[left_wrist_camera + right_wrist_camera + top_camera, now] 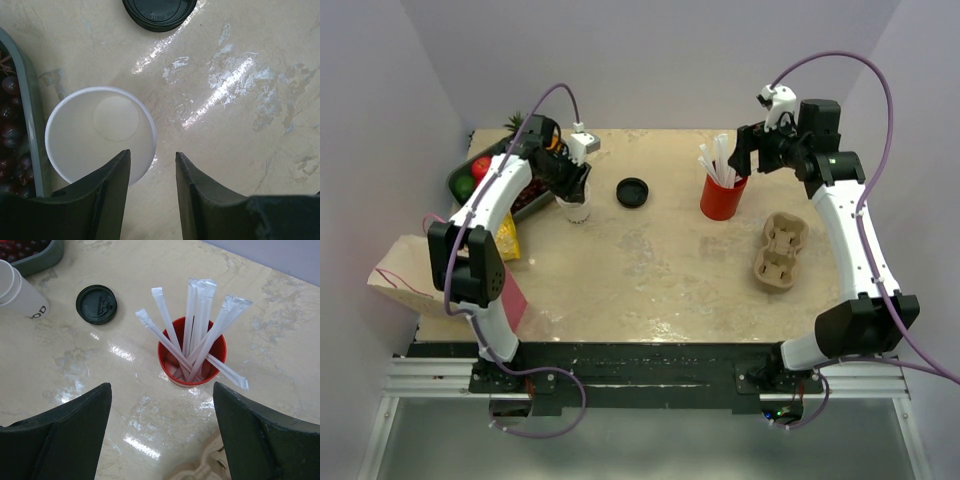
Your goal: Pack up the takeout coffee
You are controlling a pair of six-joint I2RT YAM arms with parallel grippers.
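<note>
The white paper cup stands upright and empty at the back left, next to the fruit tray. In the left wrist view the cup lies below my left gripper, which is open; one finger is over the cup's mouth, the other outside its right wall. The left gripper hovers just above the cup. The black lid lies flat to the cup's right, also in the left wrist view and the right wrist view. My right gripper is wide open and empty above the red cup.
A red cup of wrapped white straws stands at the back right. A cardboard cup carrier lies at the right. A dark tray of fruit, a yellow packet and a paper bag are at the left.
</note>
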